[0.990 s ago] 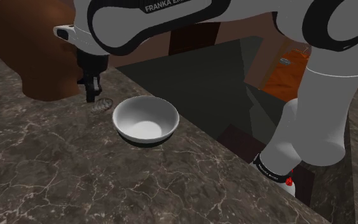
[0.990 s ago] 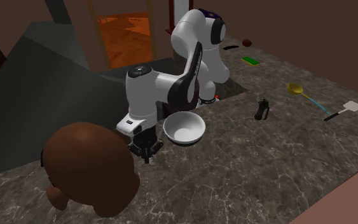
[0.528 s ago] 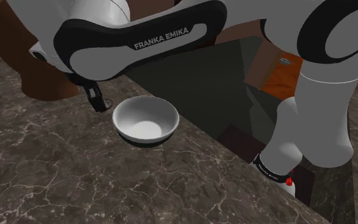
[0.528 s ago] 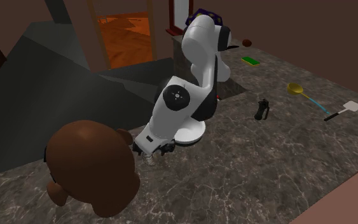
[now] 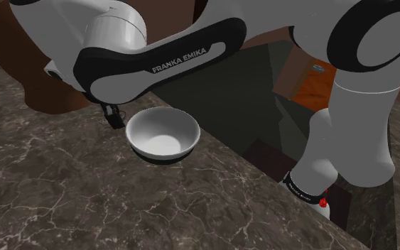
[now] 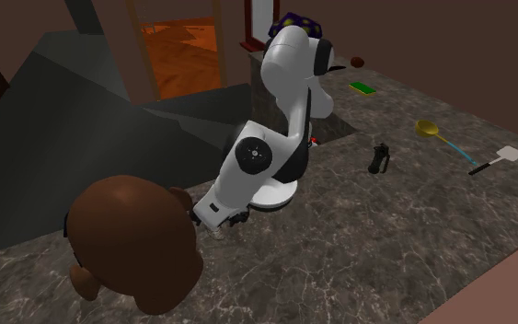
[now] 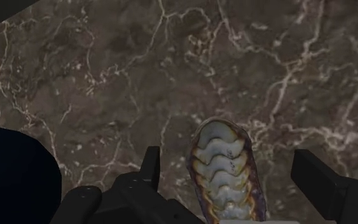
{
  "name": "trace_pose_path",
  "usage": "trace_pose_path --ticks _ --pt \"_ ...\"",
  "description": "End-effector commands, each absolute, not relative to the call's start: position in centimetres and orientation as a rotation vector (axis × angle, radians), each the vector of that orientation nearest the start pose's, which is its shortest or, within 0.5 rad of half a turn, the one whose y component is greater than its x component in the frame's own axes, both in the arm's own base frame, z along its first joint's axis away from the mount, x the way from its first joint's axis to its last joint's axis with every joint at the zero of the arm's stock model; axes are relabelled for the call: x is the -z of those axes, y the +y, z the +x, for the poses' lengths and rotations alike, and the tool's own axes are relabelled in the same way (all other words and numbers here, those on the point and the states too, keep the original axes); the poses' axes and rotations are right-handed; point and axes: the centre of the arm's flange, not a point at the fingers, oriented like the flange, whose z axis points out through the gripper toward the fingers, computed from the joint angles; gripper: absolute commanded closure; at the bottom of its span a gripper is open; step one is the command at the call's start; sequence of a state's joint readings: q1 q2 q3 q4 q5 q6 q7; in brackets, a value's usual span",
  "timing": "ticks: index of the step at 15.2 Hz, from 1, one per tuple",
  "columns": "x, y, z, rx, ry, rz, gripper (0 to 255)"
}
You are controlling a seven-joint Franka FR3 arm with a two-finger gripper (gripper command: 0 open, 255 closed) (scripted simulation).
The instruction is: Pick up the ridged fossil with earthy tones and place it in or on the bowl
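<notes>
The ridged fossil, cream with brown and purplish edges, lies on the dark marble counter. My gripper is open and straddles it: one finger stands off to one side and the other finger well clear on the opposite side, neither touching it. In the shoulder view the gripper hangs low over the counter under the bent arm, just left of the white bowl, and it hides the fossil there. The bowl holds nothing.
A big brown bear-like figure stands close behind the gripper. The counter's edge drops off just right of the bowl. Farther along lie a black object, a yellow spoon, a white spatula and a green item.
The arm has folded down over the spot beside the bowl, bringing the hand lower. The fingers, open a second ago, are still open on either side of the fossil.
</notes>
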State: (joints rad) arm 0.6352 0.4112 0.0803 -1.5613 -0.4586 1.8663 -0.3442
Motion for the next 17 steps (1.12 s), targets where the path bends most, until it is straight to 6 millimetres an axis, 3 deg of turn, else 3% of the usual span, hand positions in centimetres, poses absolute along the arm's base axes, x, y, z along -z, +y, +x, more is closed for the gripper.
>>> trace_pose_path --ticks 1,5,6,15,17 --pt "-40.5 40.6 53.0 -0.047 -2.025 -2.918 0" --pt "-40.5 40.6 53.0 -0.047 -2.025 -2.918 0" --pt "-40.5 40.6 53.0 -0.047 -2.025 -2.918 255" --pt "-40.5 40.6 53.0 -0.047 -2.025 -2.918 255" --pt "-41.6 40.6 53.0 -0.047 -2.025 -2.918 255"
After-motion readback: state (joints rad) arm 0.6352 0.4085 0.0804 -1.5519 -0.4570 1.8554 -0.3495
